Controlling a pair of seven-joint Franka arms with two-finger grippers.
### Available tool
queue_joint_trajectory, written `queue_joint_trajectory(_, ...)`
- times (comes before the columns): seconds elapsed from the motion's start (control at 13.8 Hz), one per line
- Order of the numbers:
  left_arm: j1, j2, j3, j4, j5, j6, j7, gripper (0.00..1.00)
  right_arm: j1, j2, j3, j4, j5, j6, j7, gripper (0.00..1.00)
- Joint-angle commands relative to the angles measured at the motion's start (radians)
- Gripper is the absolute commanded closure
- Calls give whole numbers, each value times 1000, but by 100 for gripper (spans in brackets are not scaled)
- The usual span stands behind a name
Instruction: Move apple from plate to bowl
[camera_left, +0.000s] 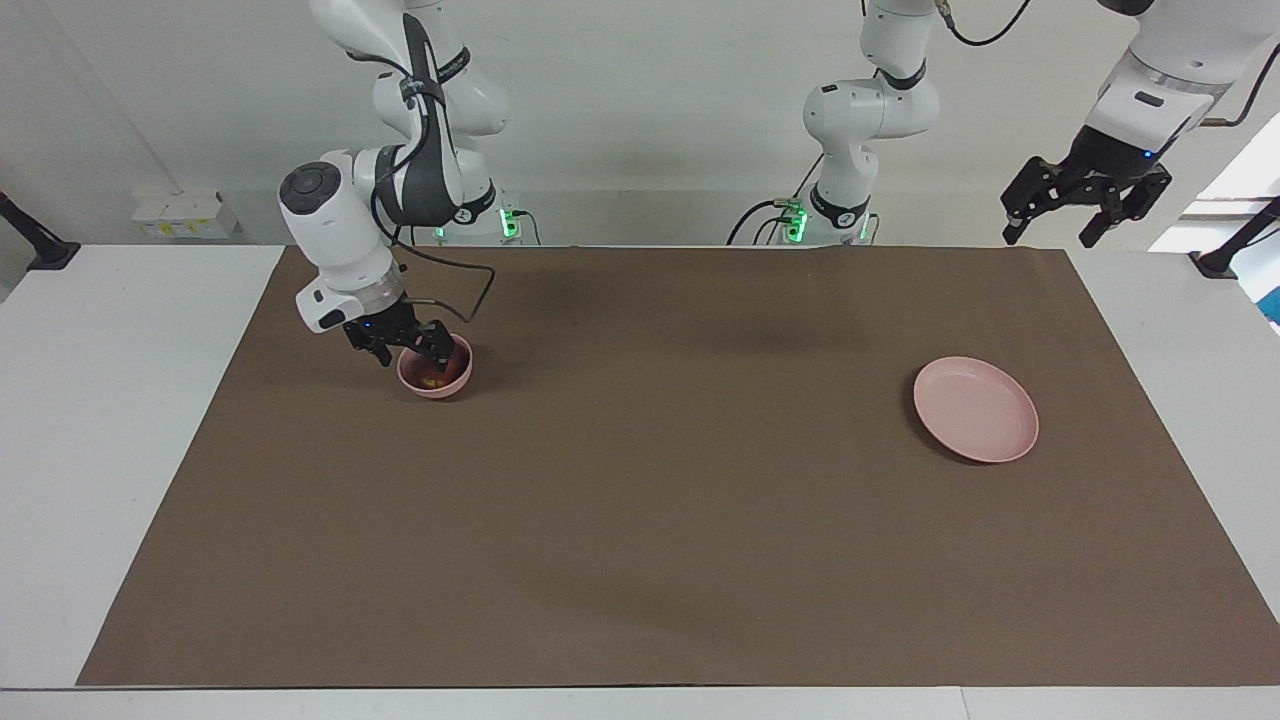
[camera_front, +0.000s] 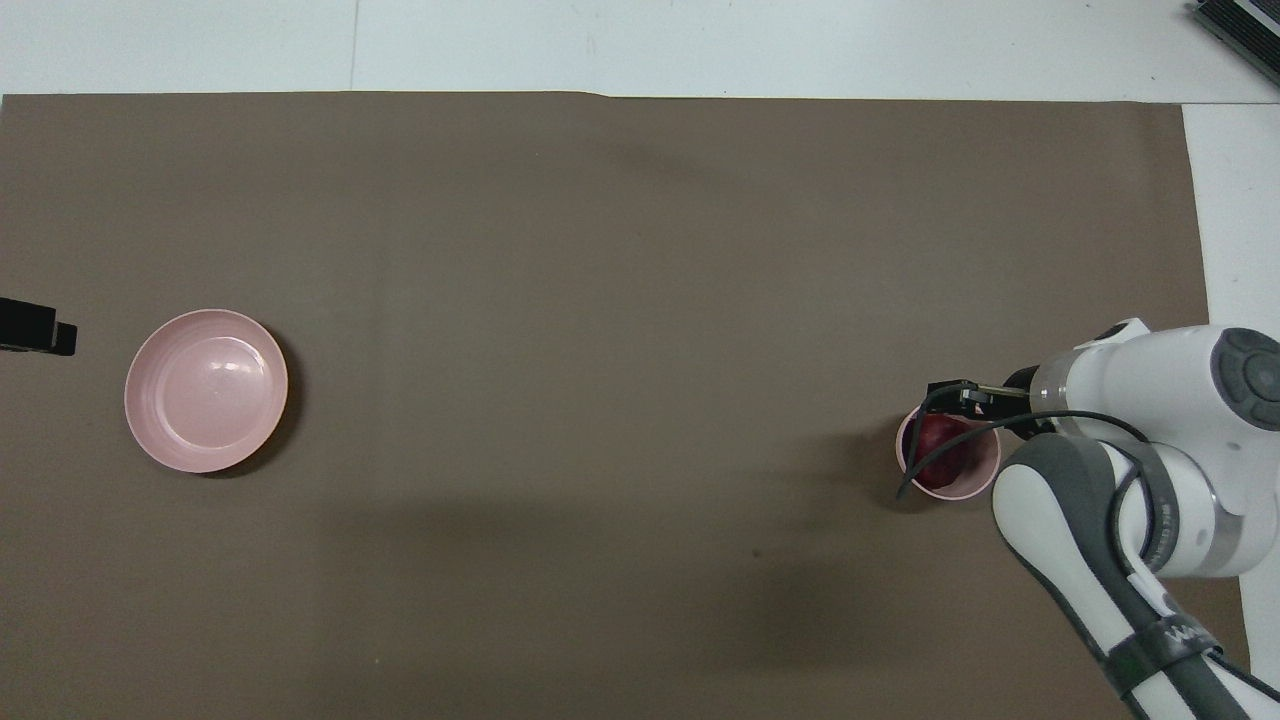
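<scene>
The dark red apple (camera_left: 432, 378) (camera_front: 940, 460) lies inside the small pink bowl (camera_left: 441, 390) (camera_front: 976, 491) at the right arm's end of the mat. My right gripper (camera_left: 412, 352) hangs just over the bowl, open, its fingers spread at either side of the apple and not gripping it. The flat pink plate (camera_left: 975, 410) (camera_front: 205, 390) sits bare at the left arm's end. My left gripper (camera_left: 1050, 234) waits open, raised high by the mat's edge beside the plate; only its tip (camera_front: 35, 338) shows in the overhead view.
A brown mat (camera_left: 660, 520) covers most of the white table (camera_left: 110, 420). The right arm's elbow and cable (camera_front: 1090, 520) hang over the mat beside the bowl.
</scene>
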Motion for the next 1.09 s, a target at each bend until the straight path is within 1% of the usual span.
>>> queue_joint_trajectory(0.0, 13, -19, -8, -25, 14, 18, 14, 0, -50, 26, 9, 175, -28, -147, -125, 0)
queue_joint_trajectory(0.15, 13, -19, -8, -25, 14, 16, 14, 0, -61, 25, 7, 290, -29, -250, -162, 0)
queue_joint_trajectory(0.29, 13, -19, -8, -25, 14, 15, 14, 0, -63, 23, 6, 414, -40, -403, -145, 0)
queue_joint_trajectory(0.36, 13, -19, -8, -25, 14, 15, 14, 0, -61, 13, 7, 454, -49, -460, -112, 0)
queue_joint_trajectory(0.51, 13, -19, -8, -25, 14, 18, 14, 0, -44, -24, 23, 467, -55, -529, -23, 0)
queue_joint_trajectory(0.65, 13, -18, -8, -25, 14, 15, 14, 0, -4, -52, 38, 468, -54, -560, 31, 0)
queue_joint_trajectory(0.73, 11, -19, -8, -25, 14, 12, 14, 0, -3, -61, 35, 487, -48, -592, 23, 0)
queue_joint_trajectory(0.87, 11, -18, -8, -23, 14, 10, 14, 0, -4, -60, 29, 586, -45, -690, 23, 0)
queue_joint_trajectory(0.94, 11, -18, -8, -22, 14, 10, 12, 0, -4, -54, 29, 603, -49, -706, 23, 0)
queue_joint_trajectory(1.02, 11, -16, -8, -20, 14, 11, 14, 0, -6, -55, 29, 599, -49, -700, 23, 0)
